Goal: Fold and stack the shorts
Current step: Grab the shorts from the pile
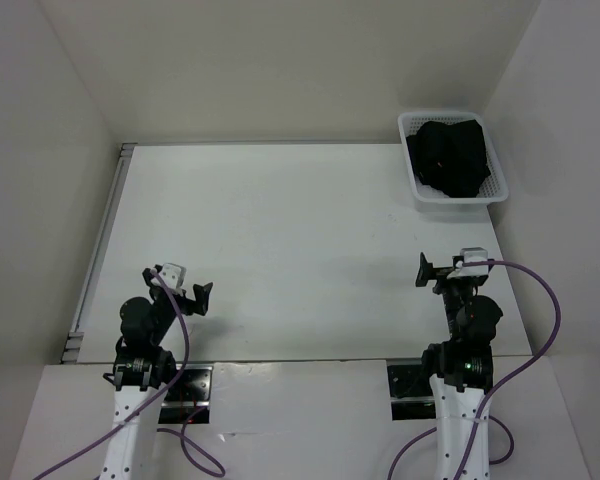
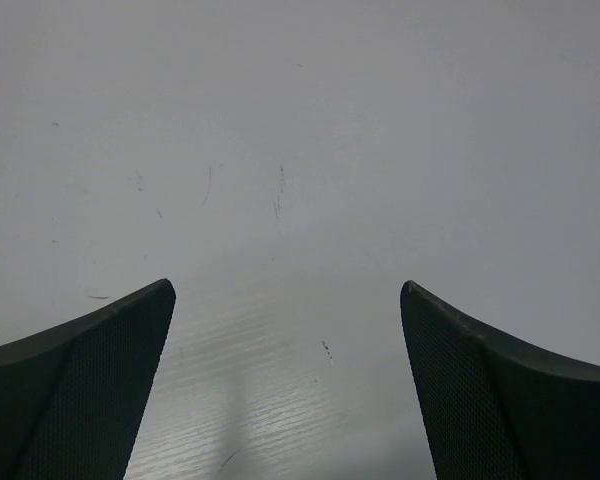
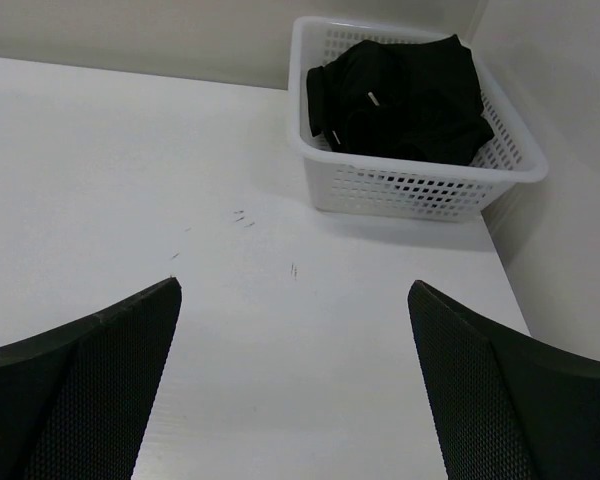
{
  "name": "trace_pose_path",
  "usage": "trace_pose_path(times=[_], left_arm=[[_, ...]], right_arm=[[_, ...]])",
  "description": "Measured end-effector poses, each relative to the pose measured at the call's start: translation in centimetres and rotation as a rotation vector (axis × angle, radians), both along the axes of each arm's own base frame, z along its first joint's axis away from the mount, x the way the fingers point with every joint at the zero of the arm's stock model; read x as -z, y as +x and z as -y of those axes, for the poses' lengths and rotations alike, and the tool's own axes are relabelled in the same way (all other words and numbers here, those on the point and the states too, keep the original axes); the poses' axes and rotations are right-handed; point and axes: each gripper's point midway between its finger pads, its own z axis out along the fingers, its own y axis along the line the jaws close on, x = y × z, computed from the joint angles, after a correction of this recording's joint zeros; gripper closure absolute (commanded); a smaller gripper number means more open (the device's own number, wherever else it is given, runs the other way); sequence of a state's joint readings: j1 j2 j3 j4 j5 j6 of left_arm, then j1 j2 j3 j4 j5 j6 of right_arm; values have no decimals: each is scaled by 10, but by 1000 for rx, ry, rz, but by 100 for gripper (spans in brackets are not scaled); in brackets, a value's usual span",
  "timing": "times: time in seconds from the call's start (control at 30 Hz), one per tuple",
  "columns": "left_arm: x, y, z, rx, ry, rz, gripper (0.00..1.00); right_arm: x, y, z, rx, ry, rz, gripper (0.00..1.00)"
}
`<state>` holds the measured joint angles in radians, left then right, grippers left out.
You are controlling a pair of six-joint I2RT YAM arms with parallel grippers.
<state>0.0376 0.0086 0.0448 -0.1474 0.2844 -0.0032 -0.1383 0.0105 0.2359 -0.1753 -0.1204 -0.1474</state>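
While spread wide, left gripper (image 1: 198, 297) and right gripper (image 1: 424, 270) hold nothing.
Shorts (image 1: 450, 155) bunched in basket (image 1: 461, 198), upper right; underside hidden.

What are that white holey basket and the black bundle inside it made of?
The white mesh basket looks like moulded plastic, smooth with regular rectangular holes. The black shorts crumpled inside look like soft matte fabric, going by their loose folds; the fibre is unclear.

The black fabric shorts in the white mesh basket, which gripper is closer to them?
Right. The right gripper has the black fabric shorts, in their white mesh basket, ahead of it; the left gripper is across the table, diagonally farther off.
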Motion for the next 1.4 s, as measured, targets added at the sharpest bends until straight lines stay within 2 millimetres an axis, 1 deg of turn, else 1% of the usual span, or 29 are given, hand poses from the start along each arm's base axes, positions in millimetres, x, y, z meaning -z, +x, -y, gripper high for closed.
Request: trace_pose_path(times=[0.1,0.13,0.27,0.37,0.43,0.47,0.53,0.63,0.7,0.77,0.87,0.93,1.0,1.03,1.1,1.13,1.17,1.2,1.23,1.27,1.33,1.37,1.4], left_arm=[[0,-1,3,16,-2,-2,0],[3,-3,8,46,-9,-13,0],[23,-28,41,241,-63,-123,0],[25,-37,52,311,-85,-146,0],[24,-39,56,338,-93,-147,0],[24,-41,58,350,-96,-146,0],[23,-44,63,385,-105,-146,0],[23,-53,71,445,-125,-163,0],[24,-64,78,490,-151,-204,0],[22,-72,84,540,-167,-212,0],[17,-72,89,580,-167,-175,0],[9,-66,90,594,-148,-111,0],[-8,-56,89,598,-111,-7,0],[-20,-51,89,599,-89,57,0],[-43,-41,87,586,-55,148,0],[-52,-37,86,571,-49,165,0],[-63,-30,84,555,-45,172,0],[-74,-20,82,534,-48,155,0],[-82,-7,79,510,-55,120,0],[-92,8,77,484,-59,87,0],[-104,45,74,433,-70,-10,0],[-113,67,74,409,-69,-45,0],[-118,89,74,382,-65,-81,0]], right_arm=[[0,0,0,0,0,0,2],[0,0,0,0,0,-1,2],[0,0,0,-1,0,-1,2],[0,0,0,-4,-21,-1,2],[-1,0,-3,-33,-80,0,0],[-1,0,-5,-59,-159,2,0],[2,0,-17,-174,-441,2,0],[24,-5,-32,-353,-832,-21,0],[35,-9,-44,-469,-1027,1,0],[37,-13,-58,-557,-1158,67,0],[24,-16,-74,-616,-1264,195,0],[4,-15,-82,-600,-1338,312,0],[-26,-10,-86,-513,-1419,478,0],[-35,-8,-87,-486,-1443,516,0],[-47,-1,-88,-496,-1443,517,0],[-55,8,-88,-514,-1406,486,0],[-69,22,-88,-509,-1372,465,2],[-88,42,-89,-500,-1325,435,2],[-111,69,-88,-467,-1248,388,2],[-138,90,-87,-418,-1181,373,2],[-178,145,-80,-335,-986,308,2],[-188,168,-72,-293,-904,266,2],[-188,192,-61,-253,-831,206,2]])
